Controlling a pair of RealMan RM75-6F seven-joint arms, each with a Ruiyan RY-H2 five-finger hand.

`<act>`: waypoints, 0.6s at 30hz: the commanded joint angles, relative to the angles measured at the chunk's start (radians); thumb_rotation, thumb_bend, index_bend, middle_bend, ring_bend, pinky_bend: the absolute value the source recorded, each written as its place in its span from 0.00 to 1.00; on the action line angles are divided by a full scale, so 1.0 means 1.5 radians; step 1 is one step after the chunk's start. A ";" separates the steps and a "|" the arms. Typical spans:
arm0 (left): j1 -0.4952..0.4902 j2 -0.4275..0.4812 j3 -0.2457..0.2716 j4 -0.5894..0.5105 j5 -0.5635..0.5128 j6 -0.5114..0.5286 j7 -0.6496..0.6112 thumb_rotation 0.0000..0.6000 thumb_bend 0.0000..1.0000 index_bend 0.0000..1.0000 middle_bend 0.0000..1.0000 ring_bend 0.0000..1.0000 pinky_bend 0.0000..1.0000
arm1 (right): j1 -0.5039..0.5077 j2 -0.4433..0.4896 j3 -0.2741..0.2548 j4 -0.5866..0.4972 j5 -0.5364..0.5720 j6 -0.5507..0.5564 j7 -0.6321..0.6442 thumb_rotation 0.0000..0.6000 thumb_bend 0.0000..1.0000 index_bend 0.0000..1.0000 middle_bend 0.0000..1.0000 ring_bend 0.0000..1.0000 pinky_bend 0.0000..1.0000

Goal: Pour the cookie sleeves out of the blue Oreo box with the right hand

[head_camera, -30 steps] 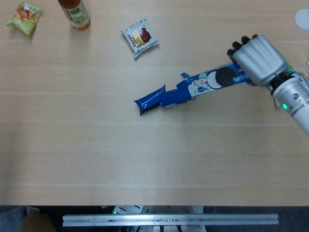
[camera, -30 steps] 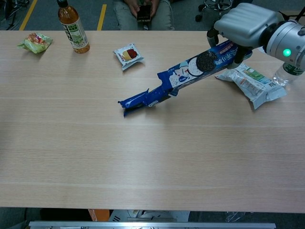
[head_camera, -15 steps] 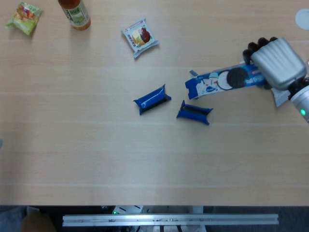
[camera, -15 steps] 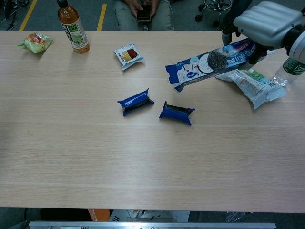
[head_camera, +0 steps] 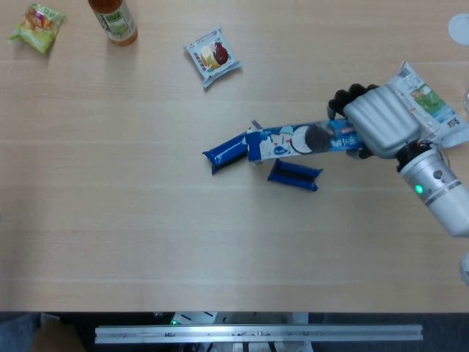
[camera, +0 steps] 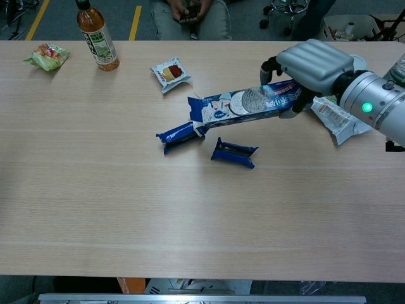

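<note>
My right hand (head_camera: 375,128) (camera: 310,66) grips the right end of the long blue Oreo box (head_camera: 293,140) (camera: 243,104). The box is held nearly level, its open left end low over the table. One blue cookie sleeve (head_camera: 229,152) (camera: 178,135) lies just left of that open end, touching or nearly touching it. A second blue sleeve (head_camera: 294,174) (camera: 233,152) lies on the table just below the box. My left hand shows in neither view.
A small snack packet (head_camera: 212,56) (camera: 169,72) lies at the back centre. A tea bottle (head_camera: 113,20) (camera: 97,35) and a green packet (head_camera: 37,27) (camera: 46,56) sit at the back left. A white and green bag (head_camera: 429,103) (camera: 335,114) lies behind my right hand.
The second sleeve slid out of the box onto the table. My right hand then swung the box right and back left, lowering it beside the first sleeve.
</note>
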 commanded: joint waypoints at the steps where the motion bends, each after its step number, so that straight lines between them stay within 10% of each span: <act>1: 0.000 0.000 -0.001 0.001 -0.001 0.000 -0.001 1.00 0.20 0.13 0.11 0.12 0.06 | -0.002 -0.013 -0.004 0.007 0.021 -0.008 -0.018 1.00 0.03 0.28 0.33 0.28 0.49; 9: 0.001 0.002 0.000 0.002 -0.001 0.000 -0.004 1.00 0.20 0.13 0.11 0.12 0.06 | -0.018 -0.001 0.000 0.005 0.035 -0.002 0.005 1.00 0.01 0.00 0.13 0.14 0.32; 18: 0.002 0.011 -0.005 0.005 -0.005 0.004 -0.018 1.00 0.20 0.13 0.11 0.12 0.06 | -0.099 0.102 -0.018 -0.062 -0.004 0.089 0.060 1.00 0.01 0.00 0.13 0.13 0.32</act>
